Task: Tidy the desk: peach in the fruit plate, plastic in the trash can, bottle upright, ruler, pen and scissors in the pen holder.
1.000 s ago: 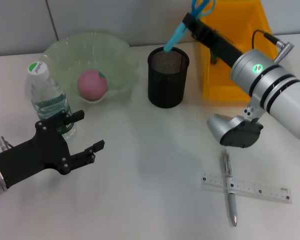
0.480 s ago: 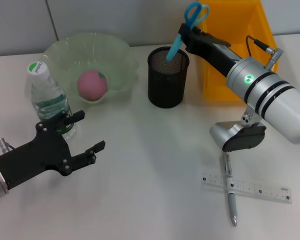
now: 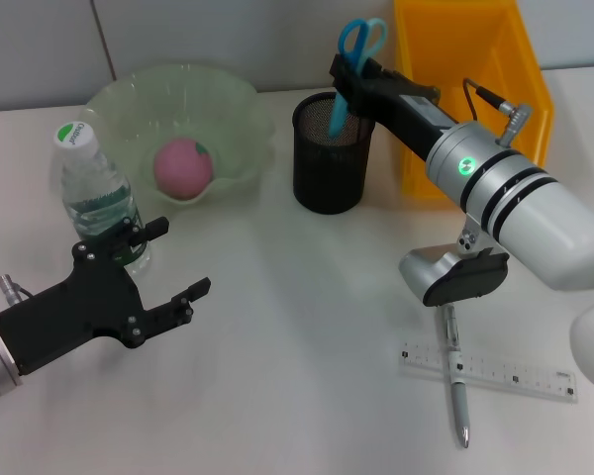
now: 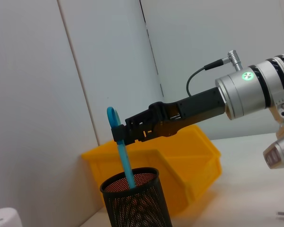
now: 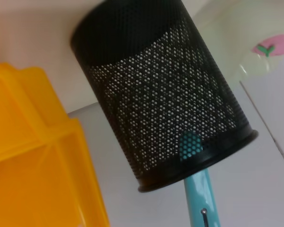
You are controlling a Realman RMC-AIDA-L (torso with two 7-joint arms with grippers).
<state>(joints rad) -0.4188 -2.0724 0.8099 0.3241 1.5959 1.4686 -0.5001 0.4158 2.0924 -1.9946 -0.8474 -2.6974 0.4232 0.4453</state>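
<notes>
Over the pen holder: our right gripper (image 3: 348, 81) is clamped on the scissors (image 3: 352, 61) just below the blue loops, handles up and covered blade tip down inside the rim; we hold them nearly upright so that they can drop straight into the cup
Pen holder (image 3: 333, 151): at about 12 o'clock on the desk (image 3: 277, 376), between the fruit plate and the trash can; the right wrist view shows the tip already past the rim (image 5: 188, 144), so we judge that release is close
Risk: the blade slants down toward the fruit-plate side; we judge that letting go early could tip the scissors against the mesh, or out of it
Left gripper (image 3: 168, 267): parked low at 8 o'clock, jaws wide and holding nothing, clear of the right arm's reach
Bottle (image 3: 94, 201): upright at 9 o'clock, touching or just behind the left gripper's upper finger; that part of the job looks done
Peach (image 3: 183, 168): lying in the fruit plate (image 3: 129, 99) at 11 o'clock, so it needs nothing more
Trash can (image 3: 475, 59): at 1 o'clock behind the right arm; we cannot tell from here whether any plastic lies inside
Ruler (image 3: 515, 376) and pen (image 3: 455, 381): crossed at 4 o'clock, the pen lying over the ruler; we judge that they come next, pen first since it is on top
</notes>
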